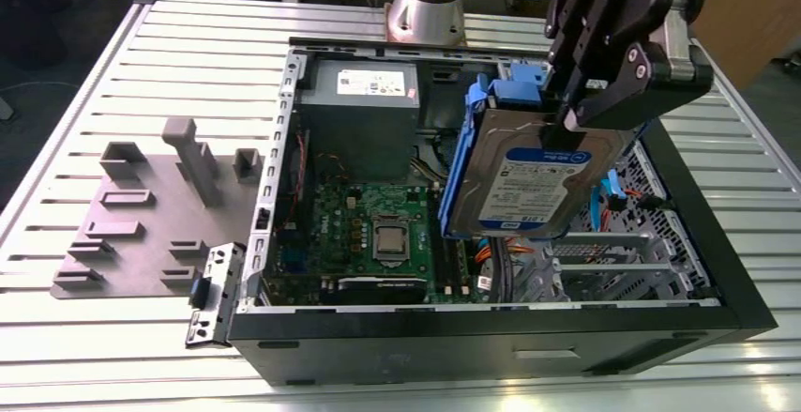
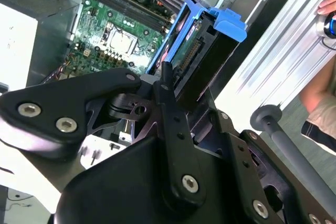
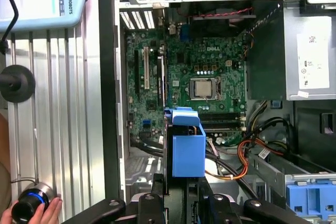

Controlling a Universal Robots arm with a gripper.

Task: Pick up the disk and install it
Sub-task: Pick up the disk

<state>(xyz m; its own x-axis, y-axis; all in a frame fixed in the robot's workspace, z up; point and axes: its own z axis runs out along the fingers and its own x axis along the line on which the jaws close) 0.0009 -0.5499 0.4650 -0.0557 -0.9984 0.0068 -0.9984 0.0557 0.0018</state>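
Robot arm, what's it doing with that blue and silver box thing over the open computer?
The robot arm's tool is shut on the disk, a silver hard drive in a blue frame. It holds the disk on edge over the open computer case, where the green motherboard shows inside. The disk is not fitted in place yet. A person's hand is nearby, outside the case.

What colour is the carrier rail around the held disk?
Blue; the carrier rail around the disk shows best in the exterior view.
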